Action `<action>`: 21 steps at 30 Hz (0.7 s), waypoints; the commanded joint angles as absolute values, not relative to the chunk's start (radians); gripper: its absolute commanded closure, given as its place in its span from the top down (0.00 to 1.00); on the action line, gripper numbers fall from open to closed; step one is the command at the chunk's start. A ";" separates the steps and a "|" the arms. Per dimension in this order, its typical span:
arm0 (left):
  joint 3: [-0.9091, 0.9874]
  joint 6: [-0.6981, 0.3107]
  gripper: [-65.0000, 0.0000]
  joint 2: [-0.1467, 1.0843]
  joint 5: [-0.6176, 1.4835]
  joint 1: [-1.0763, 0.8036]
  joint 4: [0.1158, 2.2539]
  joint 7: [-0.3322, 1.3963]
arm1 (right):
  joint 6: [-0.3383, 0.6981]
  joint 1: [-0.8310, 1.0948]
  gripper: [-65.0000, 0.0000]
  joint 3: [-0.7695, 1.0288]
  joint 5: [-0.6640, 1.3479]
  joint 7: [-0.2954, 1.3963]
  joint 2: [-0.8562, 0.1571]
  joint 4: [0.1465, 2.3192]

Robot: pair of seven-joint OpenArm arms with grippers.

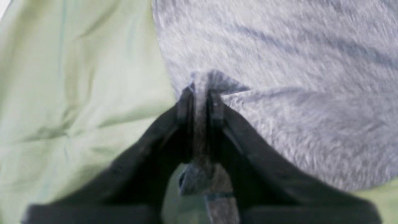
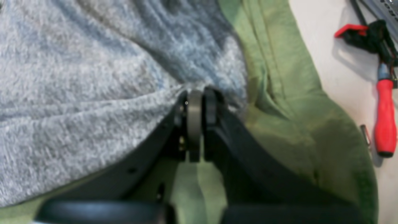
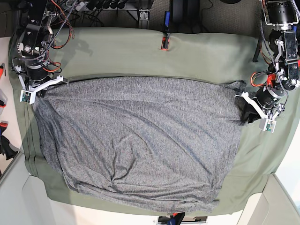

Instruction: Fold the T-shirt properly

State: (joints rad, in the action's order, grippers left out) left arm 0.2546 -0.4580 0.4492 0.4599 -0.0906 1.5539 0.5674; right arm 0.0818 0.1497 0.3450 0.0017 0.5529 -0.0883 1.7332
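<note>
Gripping T-shirt (image 1: 279, 62) edge: left pincer (image 1: 202, 96) narrowly parted | right pincer (image 2: 196, 102) clamped tight

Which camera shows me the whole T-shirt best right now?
The base view: it shows the T-shirt spread wrinkled across the green cloth, every edge visible. The left wrist view shows only blurred grey fabric pinched in the left gripper; the right wrist view shows only the corner at the right gripper.
</note>
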 commanded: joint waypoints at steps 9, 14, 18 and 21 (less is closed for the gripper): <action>0.260 -0.463 0.36 0.477 0.512 -0.004 1.386 0.580 | 0.078 0.142 0.00 0.349 0.000 0.528 -0.097 1.748; 0.269 -0.513 0.53 0.519 0.715 -0.010 1.391 0.776 | 0.078 0.142 0.00 0.349 0.021 0.528 -0.097 1.748; 0.350 -0.590 0.53 0.566 0.853 -0.061 1.479 0.812 | 0.079 0.142 0.00 0.349 0.026 0.531 -0.097 1.748; 0.376 -0.637 0.53 0.604 0.912 -0.141 1.576 0.847 | 0.078 0.141 0.14 0.349 0.027 0.535 -0.097 1.748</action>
State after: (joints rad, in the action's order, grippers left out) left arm 0.3744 -0.6254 0.5941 0.8940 -0.1471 1.5627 0.8562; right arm 0.0818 0.1520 0.3450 0.0288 0.5552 -0.0883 1.7329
